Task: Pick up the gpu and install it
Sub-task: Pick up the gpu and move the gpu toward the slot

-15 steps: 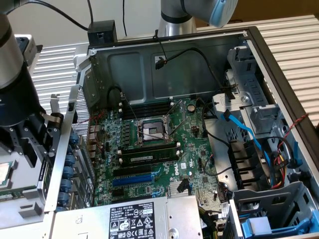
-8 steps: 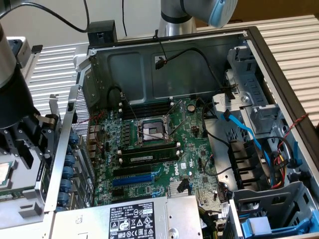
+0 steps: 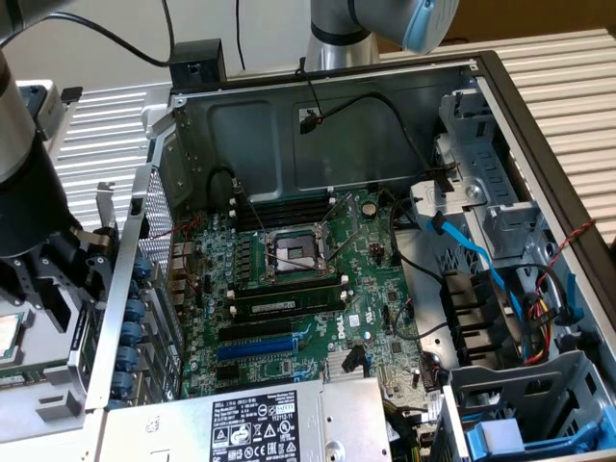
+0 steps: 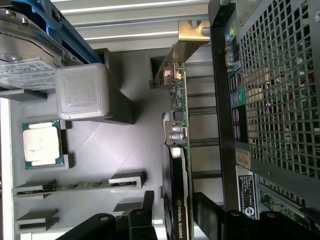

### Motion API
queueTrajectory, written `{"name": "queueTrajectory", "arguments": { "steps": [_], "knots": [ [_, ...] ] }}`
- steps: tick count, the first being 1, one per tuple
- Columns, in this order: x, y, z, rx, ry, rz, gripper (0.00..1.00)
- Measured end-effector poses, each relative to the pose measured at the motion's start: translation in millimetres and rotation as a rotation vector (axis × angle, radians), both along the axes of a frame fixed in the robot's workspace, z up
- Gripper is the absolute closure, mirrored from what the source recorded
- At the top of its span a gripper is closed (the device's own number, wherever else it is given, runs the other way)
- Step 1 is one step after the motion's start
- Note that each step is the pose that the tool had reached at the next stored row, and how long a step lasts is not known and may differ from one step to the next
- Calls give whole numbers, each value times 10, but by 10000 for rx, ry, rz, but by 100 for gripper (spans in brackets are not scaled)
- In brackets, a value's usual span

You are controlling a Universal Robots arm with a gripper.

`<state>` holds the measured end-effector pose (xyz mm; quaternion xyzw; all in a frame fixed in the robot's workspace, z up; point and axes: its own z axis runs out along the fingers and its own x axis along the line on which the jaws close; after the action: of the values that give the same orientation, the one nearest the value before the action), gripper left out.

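The gpu (image 4: 177, 165) is not in the computer yet. It stands up on its thin edge in a grey holder (image 4: 115, 145) on the table (image 3: 106, 135), outside the computer case (image 3: 289, 125). It is just beside the case's wall of little holes (image 4: 280, 100). I think it stands up like this so that both flat sides are free to be gripped from above.

The pincer (image 4: 176, 212) is open and sits right over the card. One of its black fingers (image 4: 145, 215) is on each side of the card, with the card in the gap between them. They do not look pressed against it, so I think the card is not held yet. The fingers are placed at the black end with the writing on it, away from the shiny metal end piece (image 4: 190, 35). This may be because the black cover is a firmer place to squeeze than the bare green board.

A small square chip (image 4: 42, 144) lies flat in its own spot on the same holder, well apart from the card.

In the exterior view the case lies open with the big green motherboard (image 3: 289, 289) facing up. This lets a card be pushed in from above. Its long blue slot (image 3: 255, 351) has nothing in it. The job looks to be at the grabbing step.
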<state>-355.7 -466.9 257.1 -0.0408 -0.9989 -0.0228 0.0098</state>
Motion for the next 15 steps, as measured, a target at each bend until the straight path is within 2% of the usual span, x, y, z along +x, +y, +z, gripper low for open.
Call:
{"name": "queueTrajectory", "arguments": {
  "steps": [2, 6, 10, 13, 15],
  "knots": [
    [0, 0, 2, -1, -4, -35, 55],
    [-1, 0, 115, -1, -3, -52, 55],
    [0, -21, 123, -2, -6, -50, 55],
    [-1, -36, 122, -1, -46, -51, 55],
    [1, -37, 123, -2, -119, -50, 55]
  ]
}}
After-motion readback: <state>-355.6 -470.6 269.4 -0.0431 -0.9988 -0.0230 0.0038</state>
